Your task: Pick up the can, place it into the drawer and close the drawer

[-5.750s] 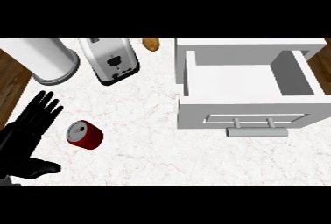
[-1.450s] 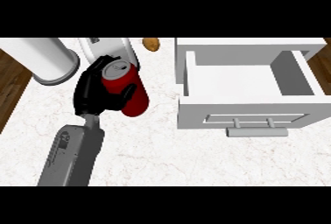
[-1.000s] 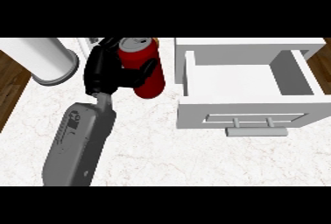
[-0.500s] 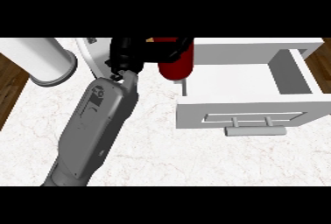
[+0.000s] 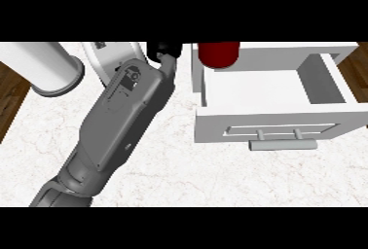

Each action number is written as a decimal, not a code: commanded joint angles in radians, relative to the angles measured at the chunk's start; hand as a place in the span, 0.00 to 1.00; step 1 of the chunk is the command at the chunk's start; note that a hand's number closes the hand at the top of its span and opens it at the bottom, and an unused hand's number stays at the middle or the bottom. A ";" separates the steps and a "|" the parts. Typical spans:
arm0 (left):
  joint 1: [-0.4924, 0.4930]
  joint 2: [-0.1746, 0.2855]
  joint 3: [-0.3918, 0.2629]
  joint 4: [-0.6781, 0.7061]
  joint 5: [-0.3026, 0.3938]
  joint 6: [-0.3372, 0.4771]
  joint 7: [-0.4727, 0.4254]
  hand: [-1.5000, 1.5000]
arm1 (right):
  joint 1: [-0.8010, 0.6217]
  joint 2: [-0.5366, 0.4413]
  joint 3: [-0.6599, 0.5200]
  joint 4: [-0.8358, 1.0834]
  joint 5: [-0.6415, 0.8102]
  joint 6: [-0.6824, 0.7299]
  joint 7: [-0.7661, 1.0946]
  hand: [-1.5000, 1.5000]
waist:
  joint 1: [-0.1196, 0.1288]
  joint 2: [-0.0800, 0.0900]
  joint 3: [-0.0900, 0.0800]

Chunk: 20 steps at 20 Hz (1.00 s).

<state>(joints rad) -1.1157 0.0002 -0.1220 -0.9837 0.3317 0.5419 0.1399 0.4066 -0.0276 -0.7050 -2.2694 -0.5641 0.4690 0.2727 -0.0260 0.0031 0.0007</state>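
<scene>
Item: red can (image 5: 218, 54), at the far left corner of the open white drawer (image 5: 273, 119), top cut off by the view's upper edge; hanging or standing, undetermined. Left hand (image 5: 164, 48): only a black portion shows just beside the can, so whether it is closed on the can cannot be told. Right hand: absent. Grey forearm (image 5: 119, 116) crosses the marble counter (image 5: 215, 180), passing a toaster (image 5: 108, 53) and a white cylinder (image 5: 43, 68). Hazards, judged: the can sits close to the side wall, so a release there may catch the rim and tip it outside. Left upright, it may jam the drawer when the handle (image 5: 283, 145) is pushed.
</scene>
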 commanded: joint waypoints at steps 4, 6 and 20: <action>-0.143 0.000 -0.035 0.176 0.099 0.033 -0.058 1.00 | 0.029 0.027 0.028 -0.005 0.036 0.008 -0.044 0.00 | -0.010 0.002 0.000; -0.160 0.000 -0.127 0.207 0.169 0.100 -0.109 1.00 | -0.035 -0.002 0.030 0.000 0.032 -0.013 -0.001 0.00 | -0.022 0.005 0.000; -0.288 0.000 -0.251 0.440 0.383 0.118 -0.222 1.00 | -0.075 -0.015 0.065 -0.010 0.030 -0.037 0.048 0.00 | -0.056 0.016 0.001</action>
<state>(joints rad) -1.3808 0.0002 -0.3256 -0.5976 0.6587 0.6415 -0.0377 0.3768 -0.0199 -0.6592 -2.2917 -0.5276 0.4592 0.2820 -0.0684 0.0125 0.0016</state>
